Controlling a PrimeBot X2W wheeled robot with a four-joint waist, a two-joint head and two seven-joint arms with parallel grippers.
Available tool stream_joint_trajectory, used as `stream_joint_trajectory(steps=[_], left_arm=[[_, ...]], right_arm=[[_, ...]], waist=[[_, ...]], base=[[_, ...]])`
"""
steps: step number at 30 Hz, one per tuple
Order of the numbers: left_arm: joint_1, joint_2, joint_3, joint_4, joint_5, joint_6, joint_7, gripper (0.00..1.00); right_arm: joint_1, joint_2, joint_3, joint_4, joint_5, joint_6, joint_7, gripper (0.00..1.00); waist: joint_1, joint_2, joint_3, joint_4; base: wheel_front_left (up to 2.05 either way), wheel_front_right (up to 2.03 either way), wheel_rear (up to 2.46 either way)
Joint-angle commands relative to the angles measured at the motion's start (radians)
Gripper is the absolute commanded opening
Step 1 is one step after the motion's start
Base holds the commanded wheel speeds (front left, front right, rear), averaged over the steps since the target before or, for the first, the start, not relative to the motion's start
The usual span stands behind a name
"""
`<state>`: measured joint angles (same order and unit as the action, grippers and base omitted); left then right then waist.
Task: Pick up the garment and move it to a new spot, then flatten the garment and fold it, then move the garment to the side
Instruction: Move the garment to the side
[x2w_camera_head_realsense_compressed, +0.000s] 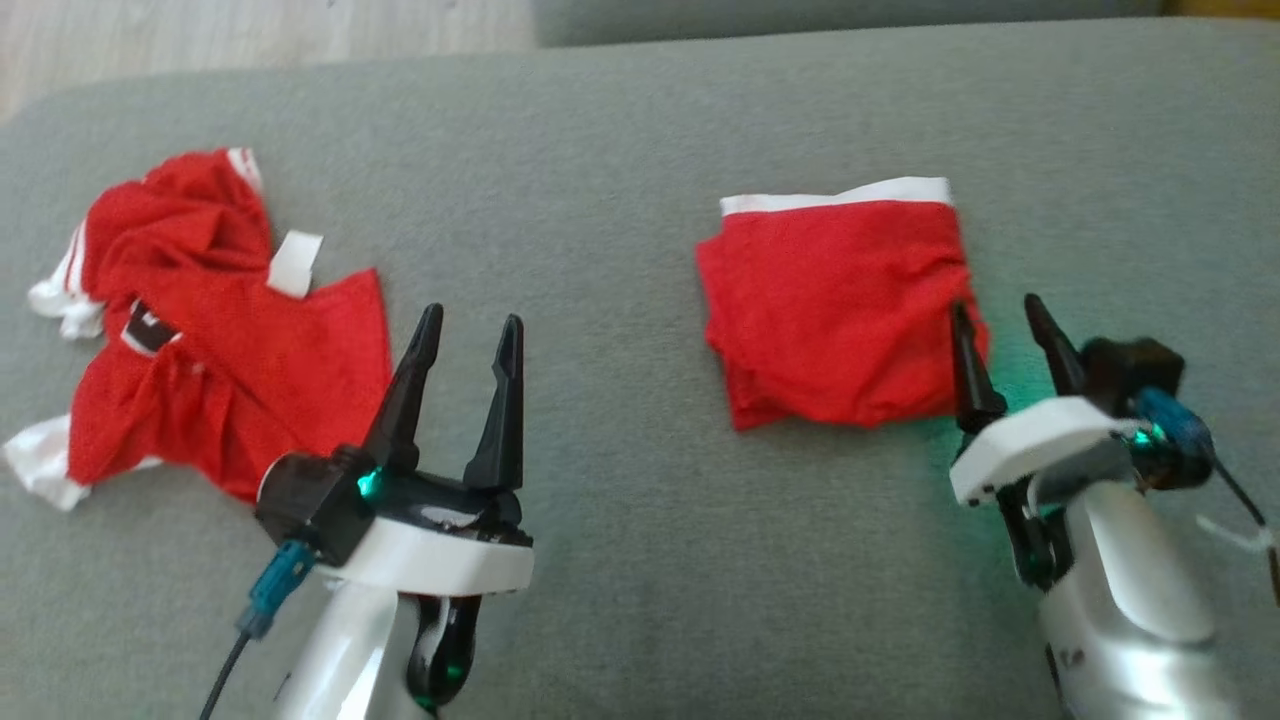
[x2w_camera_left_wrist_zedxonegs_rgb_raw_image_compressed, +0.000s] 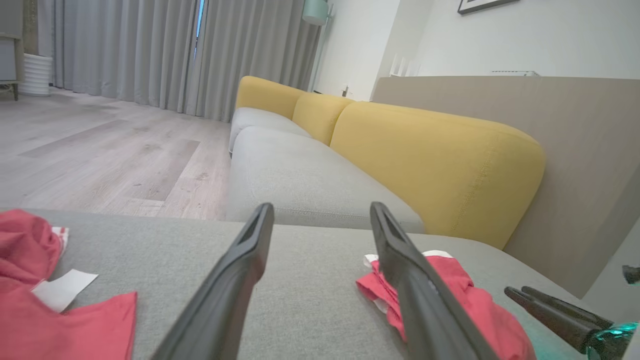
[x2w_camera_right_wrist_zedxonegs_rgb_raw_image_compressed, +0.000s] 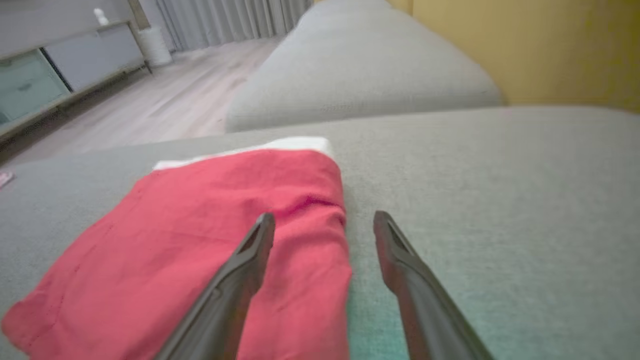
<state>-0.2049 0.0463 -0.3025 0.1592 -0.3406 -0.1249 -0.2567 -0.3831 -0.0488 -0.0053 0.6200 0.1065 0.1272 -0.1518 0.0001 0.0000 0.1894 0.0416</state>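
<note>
Lying on the left side of the grey sofa seat (x2w_camera_head_realsense_compressed: 620, 500) is one crumpled red garment (x2w_camera_head_realsense_compressed: 210, 330). It has white bits at its edges and a small white tag on top. It is all bunched up.

Next comes the left claw (x2w_camera_head_realsense_compressed: 472, 318). Its two dark fingers are spread wide, and there is nothing between them. It hangs over bare grey seat, just to the right of the crumpled red garment.

Further right lies one folded red garment (x2w_camera_head_realsense_compressed: 835, 310). It is a neat square shape with a white band along its far edge. It lies flat on the seat, well apart from the crumpled one. That makes two red garments in all.

Last is the right claw (x2w_camera_head_realsense_compressed: 996, 306), so there are two claws. Its two fingers are spread wide too, and it holds nothing. One finger is over the right edge of the folded red garment and the other is over the grey seat. I cannot tell if it touches the cloth.
</note>
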Motion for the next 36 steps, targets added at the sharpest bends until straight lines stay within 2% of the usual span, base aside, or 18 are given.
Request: stream_joint_trajectory(steps=[1, 3, 5, 9, 10, 11, 16, 21, 27, 32, 36], left_arm=[[-0.039, 0.004, 0.02, -0.026, -0.001, -0.006, -0.005, 1.0], [-0.044, 0.004, 0.013, -0.025, -0.005, -0.006, -0.005, 1.0], [-0.05, 0.004, 0.005, -0.023, -0.009, -0.006, -0.005, 1.0], [-0.059, 0.004, -0.004, -0.024, -0.015, -0.006, -0.005, 1.0], [-0.06, 0.004, -0.004, -0.026, -0.016, -0.006, -0.005, 1.0], [-0.06, 0.004, -0.001, -0.027, -0.015, -0.005, -0.005, 1.0], [-0.059, 0.004, 0.009, -0.027, -0.004, -0.005, -0.005, 1.0], [-0.069, 0.004, 0.012, -0.035, 0.006, -0.005, -0.005, 1.0], [-0.105, 0.004, -0.008, -0.047, 0.003, -0.005, -0.005, 1.0], [-0.134, 0.004, -0.019, -0.057, -0.004, -0.005, -0.005, 1.0], [-0.149, 0.004, -0.027, -0.061, -0.006, -0.005, -0.005, 1.0]], right_arm=[[-0.031, -0.001, 0.023, -0.016, 0.006, 0.003, 0.004, 1.0], [-0.071, -0.001, 0.017, 0.048, 0.021, 0.003, 0.023, 1.0], [-0.11, -0.001, 0.005, 0.114, 0.098, 0.003, 0.043, 1.0], [-0.175, -0.001, 0.001, 0.229, 0.105, 0.003, 0.057, 1.0], [-0.188, -0.001, 0.018, 0.252, 0.108, 0.003, 0.064, 0.84], [-0.201, -0.001, 0.036, 0.269, 0.106, 0.003, 0.064, 0.0], [-0.247, -0.018, 0.099, 0.318, 0.044, 0.003, -0.012, 0.0], [-0.283, -0.071, 0.154, 0.32, -0.023, 0.003, -0.069, 0.0], [-0.32, -0.238, 0.214, 0.31, -0.059, 0.003, -0.071, 0.0], [-0.335, -0.4, 0.234, 0.324, -0.031, 0.003, -0.042, 0.0], [-0.346, -0.503, 0.238, 0.358, -0.01, 0.003, -0.022, 0.0]], waist=[[-0.0001, 0.0, 0.019, 0.021], [-0.0001, 0.0, 0.032, 0.038], [-0.0001, 0.0, 0.039, 0.053], [-0.0001, 0.0, 0.052, 0.072], [-0.0001, 0.0, 0.055, 0.073], [-0.0001, 0.0, 0.059, 0.072], [-0.0001, 0.0, 0.06, 0.041], [-0.0001, 0.0, 0.058, -0.013], [-0.0001, 0.0, 0.073, -0.046], [-0.0001, 0.0, 0.1, -0.043], [-0.0001, 0.0, 0.123, -0.03]], base=[[0.0, 0.0, 0.0], [0.0, 0.0, 0.0], [0.0, 0.0, 0.0], [0.0, 0.0, 0.0], [0.0, 0.0, 0.0], [0.0, 0.0, 0.0], [0.0, 0.0, 0.0], [0.0, 0.0, 0.0], [0.0, 0.0, 0.0], [0.0, 0.0, 0.0], [0.0, 0.0, 0.0]])
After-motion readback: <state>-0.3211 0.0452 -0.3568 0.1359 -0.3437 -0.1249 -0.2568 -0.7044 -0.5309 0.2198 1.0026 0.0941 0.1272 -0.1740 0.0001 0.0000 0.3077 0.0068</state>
